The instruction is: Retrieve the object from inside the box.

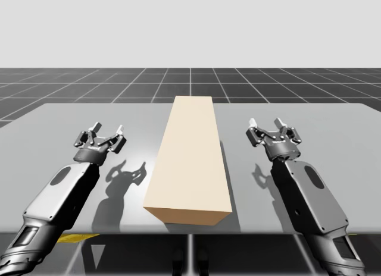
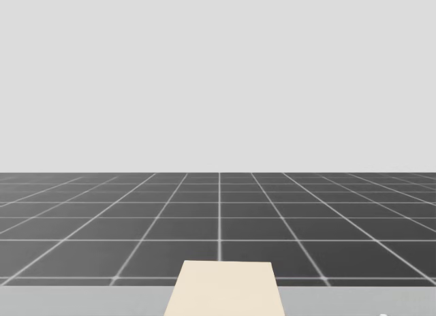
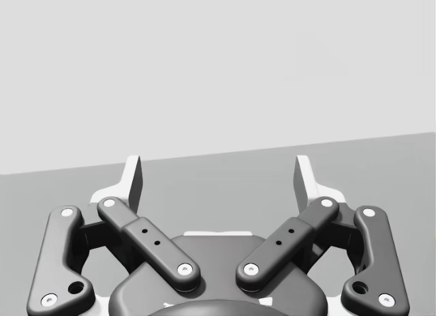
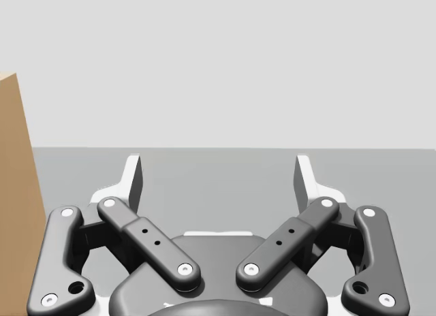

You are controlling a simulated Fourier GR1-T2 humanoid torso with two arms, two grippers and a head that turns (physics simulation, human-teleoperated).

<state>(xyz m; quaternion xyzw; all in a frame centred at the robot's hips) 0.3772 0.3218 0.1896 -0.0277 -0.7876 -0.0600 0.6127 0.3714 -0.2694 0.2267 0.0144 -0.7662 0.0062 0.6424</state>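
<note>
Between my open left claw (image 1: 106,130) and open right claw (image 1: 265,123) stands the beige box (image 1: 190,157); better squeeze both sides evenly.

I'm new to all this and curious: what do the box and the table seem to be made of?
Box: probably cardboard or pale wood. It is plain beige, with matte faces, crisp edges and no visible seams or flaps.
Table: likely painted metal or laminate. It is flat grey and smooth, taking soft shadows with some shine.
</note>
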